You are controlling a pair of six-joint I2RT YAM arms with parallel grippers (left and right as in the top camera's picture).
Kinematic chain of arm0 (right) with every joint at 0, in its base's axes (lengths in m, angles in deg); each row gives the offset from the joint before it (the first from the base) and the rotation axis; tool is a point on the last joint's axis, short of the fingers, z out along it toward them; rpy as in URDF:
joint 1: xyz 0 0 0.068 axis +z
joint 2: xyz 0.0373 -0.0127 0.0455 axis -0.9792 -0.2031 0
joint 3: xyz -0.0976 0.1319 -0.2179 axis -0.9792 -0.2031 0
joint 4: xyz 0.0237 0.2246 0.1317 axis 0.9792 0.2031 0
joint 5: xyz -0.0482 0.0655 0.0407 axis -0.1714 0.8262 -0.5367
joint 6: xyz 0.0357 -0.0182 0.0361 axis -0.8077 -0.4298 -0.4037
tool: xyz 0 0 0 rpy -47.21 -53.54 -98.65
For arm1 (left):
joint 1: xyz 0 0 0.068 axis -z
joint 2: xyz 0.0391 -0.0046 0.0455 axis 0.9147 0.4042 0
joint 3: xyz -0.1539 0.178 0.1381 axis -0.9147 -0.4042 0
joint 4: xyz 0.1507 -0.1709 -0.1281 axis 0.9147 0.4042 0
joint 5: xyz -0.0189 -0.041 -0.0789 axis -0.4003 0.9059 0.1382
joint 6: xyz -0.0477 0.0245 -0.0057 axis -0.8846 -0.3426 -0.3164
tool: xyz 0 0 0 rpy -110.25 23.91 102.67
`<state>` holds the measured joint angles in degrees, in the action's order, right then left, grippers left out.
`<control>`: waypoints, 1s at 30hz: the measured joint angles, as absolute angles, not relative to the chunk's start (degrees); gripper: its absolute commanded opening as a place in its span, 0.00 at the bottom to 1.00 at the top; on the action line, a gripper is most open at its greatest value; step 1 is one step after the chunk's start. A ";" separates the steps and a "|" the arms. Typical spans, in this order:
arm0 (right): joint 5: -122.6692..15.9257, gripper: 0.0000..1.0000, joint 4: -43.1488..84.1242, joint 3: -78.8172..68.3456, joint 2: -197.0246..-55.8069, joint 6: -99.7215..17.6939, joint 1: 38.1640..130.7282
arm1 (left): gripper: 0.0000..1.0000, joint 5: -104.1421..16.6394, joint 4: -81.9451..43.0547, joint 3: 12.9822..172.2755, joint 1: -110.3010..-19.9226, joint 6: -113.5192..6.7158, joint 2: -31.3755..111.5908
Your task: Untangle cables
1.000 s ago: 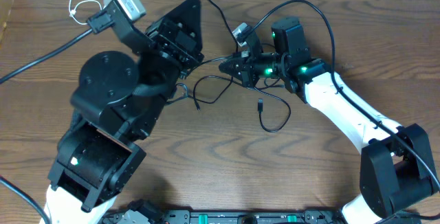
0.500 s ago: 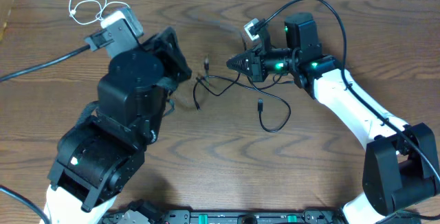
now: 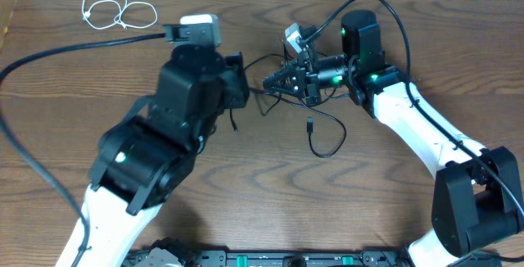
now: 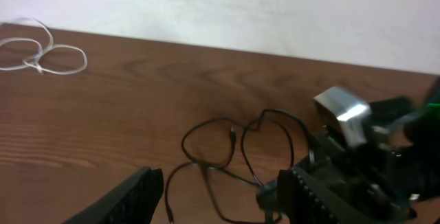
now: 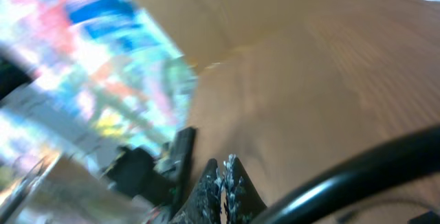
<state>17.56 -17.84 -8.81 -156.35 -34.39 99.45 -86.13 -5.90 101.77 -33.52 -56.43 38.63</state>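
1. A wood-grain desk (image 3: 246, 210) runs up to a plain white wall (image 4: 240, 4).
2. The black cables (image 4: 234, 152) lie mid-desk in one loose tangle of overlapping loops. I use that tangle as my landmark.
3. The white cable (image 3: 120, 17) is coiled well apart from the tangle, by the wall on the left arm's side.
4. The right gripper (image 3: 268, 82) is closed high above the tangle. I cannot tell whether a strand is pinched.
5. The left gripper (image 4: 220, 183) stands about half open well above the tangle and holds nothing.
6. My main worry is that closing the left gripper down in the tangle catches two crossed strands, and pulling would then tighten the knot.
7. A free plug (image 3: 309, 124) could also hook a loop and drag everything.
8. The cords look thin, limp and smooth-jacketed, with small stiff ends, so I expect them to slide easily on the flat desk.
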 measured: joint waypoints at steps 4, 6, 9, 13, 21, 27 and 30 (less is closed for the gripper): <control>23.07 0.01 -19.22 -8.81 -156.33 -34.59 99.52 | 0.59 -84.84 -6.06 101.77 -35.09 -61.13 40.82; 24.47 0.01 -19.26 -8.81 -156.33 -34.59 99.52 | 0.60 -84.16 -6.06 101.77 -37.10 -64.04 41.08; 25.59 0.01 -19.26 -8.81 -156.31 -34.61 99.65 | 0.60 -82.00 -6.10 101.77 -40.77 -67.84 40.95; 26.20 0.01 -19.24 -8.81 -155.74 -34.61 100.98 | 0.63 -77.37 -6.08 101.77 -45.50 -70.64 40.95; 26.68 0.01 -21.84 -8.81 -149.44 -38.00 106.75 | 0.58 -63.84 -6.04 101.77 -53.58 -73.06 41.06; 27.14 0.01 -26.87 -8.81 -140.52 -41.54 106.90 | 0.60 -51.71 -4.55 101.77 -60.71 -77.21 41.10; 27.31 0.01 -29.44 -8.81 -136.24 -42.59 106.90 | 0.61 -44.52 -4.57 101.77 -62.92 -78.68 41.10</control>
<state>27.31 -29.44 -8.81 -136.24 -42.59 106.90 -44.52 -4.57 101.77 -62.92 -78.68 41.10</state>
